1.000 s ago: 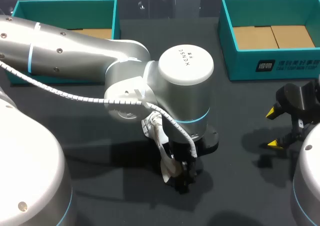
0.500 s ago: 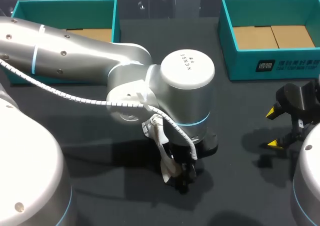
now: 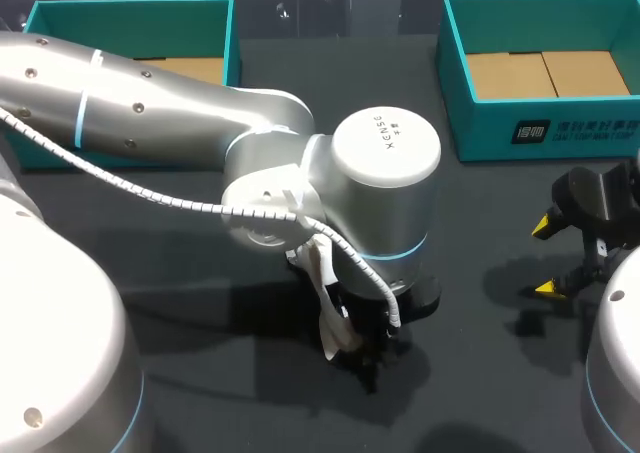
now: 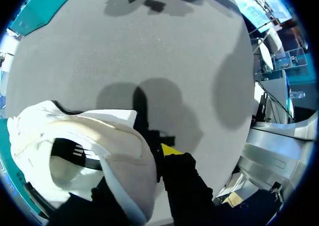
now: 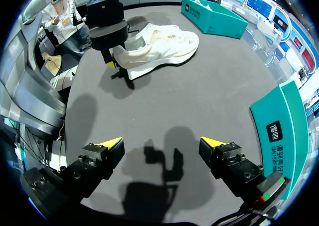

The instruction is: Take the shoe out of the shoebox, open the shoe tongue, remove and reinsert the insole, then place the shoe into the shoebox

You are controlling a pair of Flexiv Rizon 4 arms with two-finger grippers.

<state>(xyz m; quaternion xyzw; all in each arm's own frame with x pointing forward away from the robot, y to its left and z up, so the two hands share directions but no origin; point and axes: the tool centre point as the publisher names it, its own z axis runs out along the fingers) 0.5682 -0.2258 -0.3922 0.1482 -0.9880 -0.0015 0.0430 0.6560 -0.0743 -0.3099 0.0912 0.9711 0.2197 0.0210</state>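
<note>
The white sneaker (image 3: 332, 333) is out of its box and lies just toward 6 o'clock of the middle of the counter (image 3: 480, 373), under the left arm's wrist. It is grasped at the heel collar by the left gripper (image 5: 115, 66). One yellow-tipped finger (image 4: 169, 150) is pressed against the outside of the wall. The other finger is hidden by the shoe, so the inner contact is judged rather than seen. The right gripper (image 3: 547, 256) is held released at 3 o'clock, well apart from the sneaker, with nothing between its fingers. Teal shoeboxes stand at 11 o'clock (image 3: 232, 33) and 1 o'clock (image 3: 480, 133).

Several faults can be expected from here:

- **Slipping:** Only a thin, soft edge is pinched, so the sneaker may pivot or slip out if it is lifted or swung, with the toe dropping first.
- **Trapped insole:** If the heel end of the insole is caught in the same pinch, the insole could be trapped or creased when it is pulled.
- **Collision:** The shoe's opening is crowded by the left wrist, so the left arm could be struck if the right gripper is brought in for the tongue.
- **Tipping:** If the heel is let go carelessly, the sneaker may be tipped onto its side.
</note>
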